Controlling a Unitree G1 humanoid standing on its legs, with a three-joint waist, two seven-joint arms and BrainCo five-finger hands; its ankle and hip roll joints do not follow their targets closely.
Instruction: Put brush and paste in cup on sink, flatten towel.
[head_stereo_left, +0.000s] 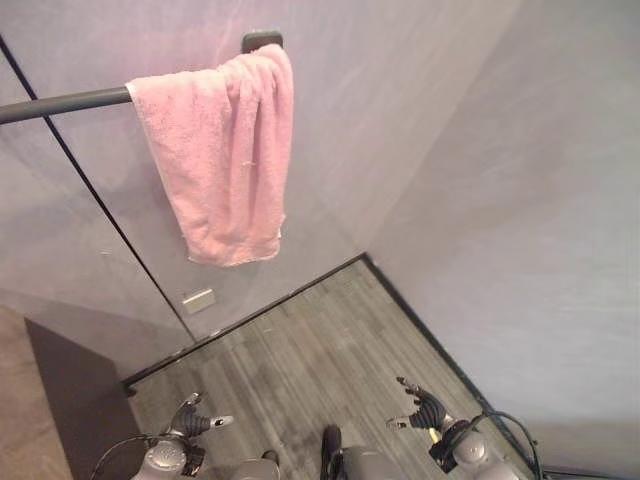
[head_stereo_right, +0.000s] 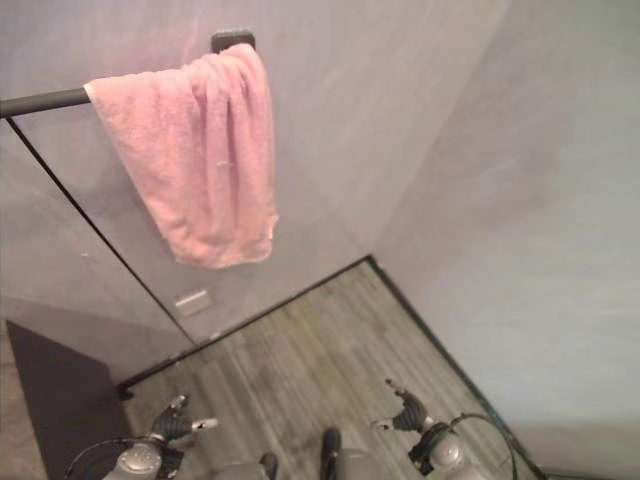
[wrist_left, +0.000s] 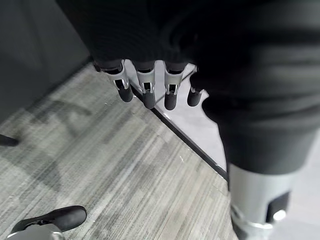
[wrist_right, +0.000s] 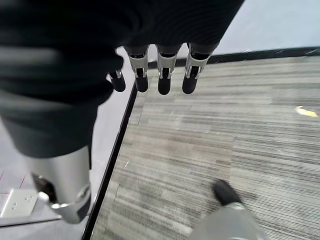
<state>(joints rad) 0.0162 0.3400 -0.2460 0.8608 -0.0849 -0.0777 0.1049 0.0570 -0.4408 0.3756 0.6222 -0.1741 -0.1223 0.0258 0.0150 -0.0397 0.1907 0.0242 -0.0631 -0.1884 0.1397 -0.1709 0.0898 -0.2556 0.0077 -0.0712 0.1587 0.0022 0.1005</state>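
Nearest, the left hand (head_stereo_left: 190, 424) and right hand (head_stereo_left: 425, 410) hang low over the grey floor (head_stereo_left: 310, 370), fingers relaxed and holding nothing. The towel step looks next: the pink towel (head_stereo_left: 222, 150) hangs bunched on the dark rail (head_stereo_left: 60, 103), well above and beyond both hands. Reaching up and spreading it seems unobstructed.

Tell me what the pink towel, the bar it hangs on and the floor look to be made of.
Pink towel: soft terry cloth, going by its fuzzy nap and limp folds. Bar: probably metal with a matte dark grey coating; no shine shows. Floor: grey streaked tiles, likely carpet.
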